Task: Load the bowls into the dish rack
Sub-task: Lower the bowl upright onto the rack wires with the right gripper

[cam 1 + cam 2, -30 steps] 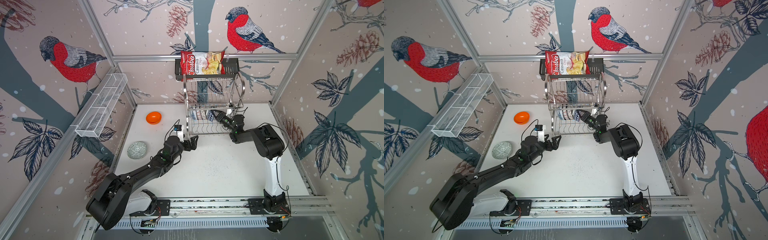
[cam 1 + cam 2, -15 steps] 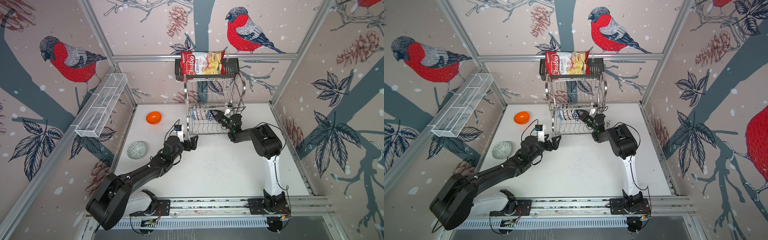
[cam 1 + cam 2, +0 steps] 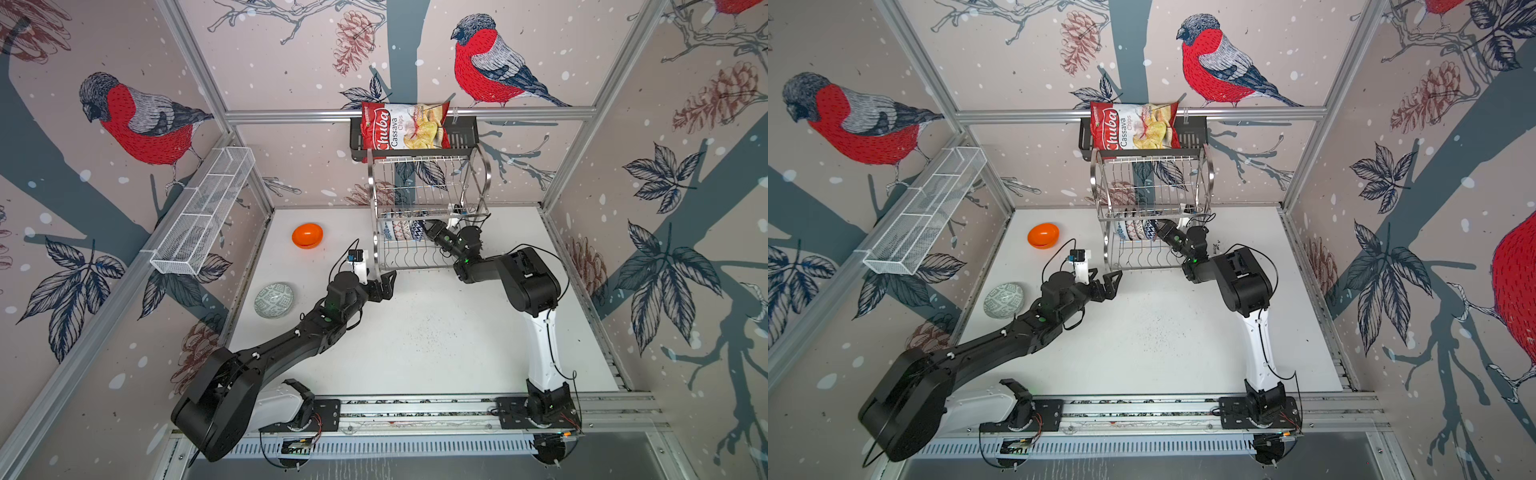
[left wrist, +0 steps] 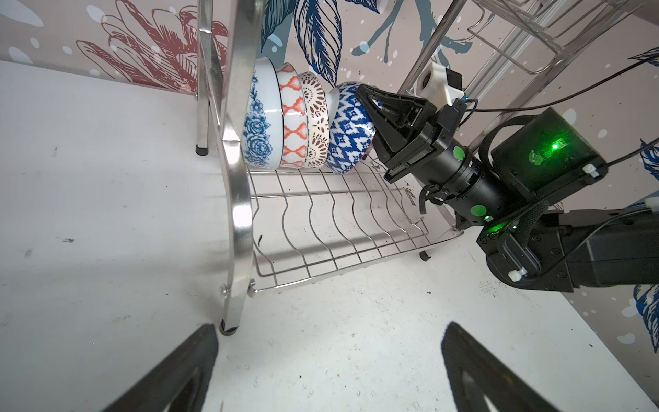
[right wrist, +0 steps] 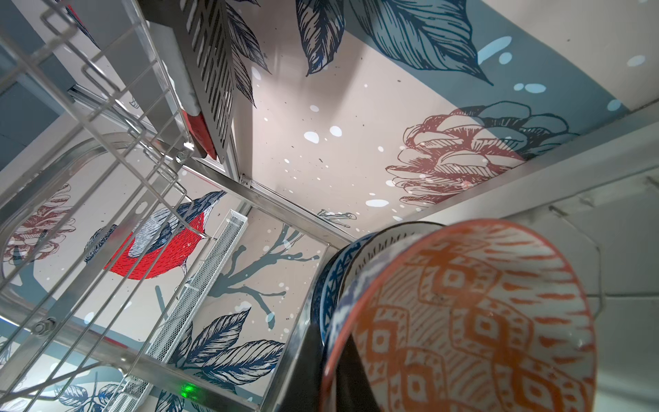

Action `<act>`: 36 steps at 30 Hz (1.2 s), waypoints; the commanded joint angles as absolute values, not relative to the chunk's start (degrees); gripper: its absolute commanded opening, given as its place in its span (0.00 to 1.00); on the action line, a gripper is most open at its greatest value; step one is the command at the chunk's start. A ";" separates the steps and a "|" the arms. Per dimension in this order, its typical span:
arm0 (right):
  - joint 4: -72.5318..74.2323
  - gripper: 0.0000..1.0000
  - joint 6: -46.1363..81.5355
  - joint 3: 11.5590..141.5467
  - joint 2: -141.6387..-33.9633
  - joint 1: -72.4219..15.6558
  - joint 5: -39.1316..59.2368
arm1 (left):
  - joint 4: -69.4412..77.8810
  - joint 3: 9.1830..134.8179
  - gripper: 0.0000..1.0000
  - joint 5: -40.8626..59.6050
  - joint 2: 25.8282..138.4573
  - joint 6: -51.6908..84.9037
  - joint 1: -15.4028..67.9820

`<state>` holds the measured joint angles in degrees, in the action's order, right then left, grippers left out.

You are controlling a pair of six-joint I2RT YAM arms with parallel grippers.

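The dish rack [image 3: 483, 176] [image 3: 1208, 174] stands at the back of the white table. On its lower tier three bowls stand on edge: blue-floral [image 4: 262, 117], red-white [image 4: 294, 117] and black-dotted [image 4: 317, 121]. Beside them my right gripper [image 3: 430, 228] [image 4: 363, 94] [image 5: 333, 378] is shut on the rim of the blue bowl with white triangles [image 4: 347, 132], whose inside is orange-patterned [image 5: 463, 321]. The orange bowl [image 3: 307, 235] [image 3: 1043, 235] and the grey-green bowl [image 3: 273, 300] [image 3: 1003, 300] lie on the table at the left. My left gripper [image 3: 388, 282] [image 3: 1111, 282] [image 4: 330, 331] hangs open and empty before the rack's front left foot.
A chips bag [image 3: 403, 124] lies on a black shelf [image 3: 461, 135] just above the rack. A long white mesh basket [image 3: 203, 216] is fixed to the left wall. Patterned walls close in the table on three sides. The rack's steel end frame [image 4: 237, 178] stands close ahead of my left gripper.
My right gripper has carried the blue bowl a little left, up against the black-dotted bowl in the rack. The left arm has not moved.
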<state>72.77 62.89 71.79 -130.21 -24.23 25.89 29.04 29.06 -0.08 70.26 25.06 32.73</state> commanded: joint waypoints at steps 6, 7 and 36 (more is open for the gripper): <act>73.45 0.08 62.73 73.12 -131.83 -24.26 27.16 | 29.43 29.50 0.98 -0.52 70.11 24.08 32.67; 73.63 0.09 62.53 73.04 -131.90 -24.28 27.07 | 29.43 29.46 0.98 -0.50 70.09 24.08 32.70; 79.57 0.12 64.12 74.29 -134.81 -24.26 27.51 | 29.26 29.71 0.98 -0.40 70.54 24.10 32.69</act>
<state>78.19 63.31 73.97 -134.13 -24.25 26.79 28.82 29.28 -0.16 70.48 25.04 32.73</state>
